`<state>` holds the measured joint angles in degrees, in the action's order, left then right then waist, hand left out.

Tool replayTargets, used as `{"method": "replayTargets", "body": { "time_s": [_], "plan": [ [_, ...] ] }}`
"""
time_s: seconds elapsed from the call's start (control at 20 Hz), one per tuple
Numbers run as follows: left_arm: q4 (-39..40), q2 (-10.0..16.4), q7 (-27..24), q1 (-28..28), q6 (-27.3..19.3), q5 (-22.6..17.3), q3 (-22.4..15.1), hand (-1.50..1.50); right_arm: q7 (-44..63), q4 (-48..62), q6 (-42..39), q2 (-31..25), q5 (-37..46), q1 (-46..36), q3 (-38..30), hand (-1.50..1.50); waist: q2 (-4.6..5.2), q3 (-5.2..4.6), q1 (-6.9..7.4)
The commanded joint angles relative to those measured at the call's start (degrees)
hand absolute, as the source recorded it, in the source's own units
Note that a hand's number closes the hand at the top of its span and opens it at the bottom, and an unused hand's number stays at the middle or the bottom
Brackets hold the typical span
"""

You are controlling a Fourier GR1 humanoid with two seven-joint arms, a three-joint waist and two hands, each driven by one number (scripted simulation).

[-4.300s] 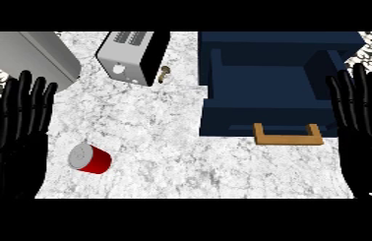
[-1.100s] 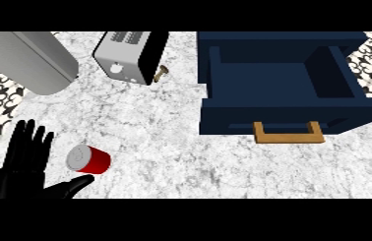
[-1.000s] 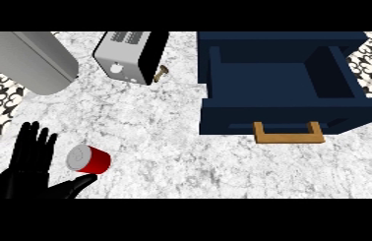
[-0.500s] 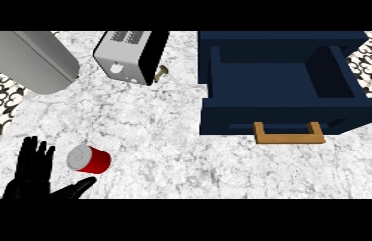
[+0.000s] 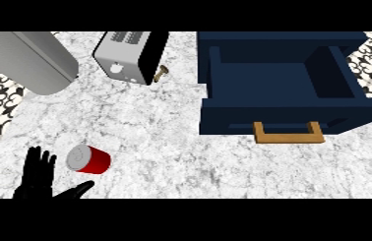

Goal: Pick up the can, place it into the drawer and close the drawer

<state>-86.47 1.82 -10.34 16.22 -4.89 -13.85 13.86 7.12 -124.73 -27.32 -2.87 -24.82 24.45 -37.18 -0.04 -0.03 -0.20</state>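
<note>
Where marble counter [image 5: 170, 136] ends beside drawer [image 5: 276, 116], a pattern [image 5: 361, 65] shows, perhaps tile.

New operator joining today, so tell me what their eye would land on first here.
The red can at the counter's lower left stands out against the pale marble. The black left hand is open just left of it, fingers straight. At right, the dark blue drawer sits open, its wooden handle toward the near edge.
</note>
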Motion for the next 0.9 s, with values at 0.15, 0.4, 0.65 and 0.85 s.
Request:
{"method": "replayTargets", "body": {
  "time_s": [0.15, 0.4, 0.65, 0.85],
  "plan": [
    [8.8, -1.28, -4.57, -3.15, 0.59, 1.21, -0.32, -1.5, 0.82, 0.3, -3.11, -0.62, -3.5, 0.0, -3.7, -1.5, 0.0, 0.02, -0.04],
    [13.61, -1.37, -6.97, -4.97, 2.19, -1.16, 1.24, -1.5, 4.53, -1.05, -2.96, -2.58, -6.55, -0.53, -6.52, -1.5, -0.01, 0.02, 0.0],
    [19.63, 0.04, -8.81, -8.68, 4.53, -2.74, 2.28, -1.5, 3.81, -0.01, -3.74, 0.46, -5.2, -0.89, -5.79, -1.5, 0.0, 0.03, -0.05],
    [27.28, 0.21, -12.72, -13.16, 4.74, -3.49, 3.95, -1.5, 7.97, -2.52, -3.52, -3.17, -13.21, 0.66, -9.81, -1.5, -0.02, 0.0, -0.3]
  ]
}}
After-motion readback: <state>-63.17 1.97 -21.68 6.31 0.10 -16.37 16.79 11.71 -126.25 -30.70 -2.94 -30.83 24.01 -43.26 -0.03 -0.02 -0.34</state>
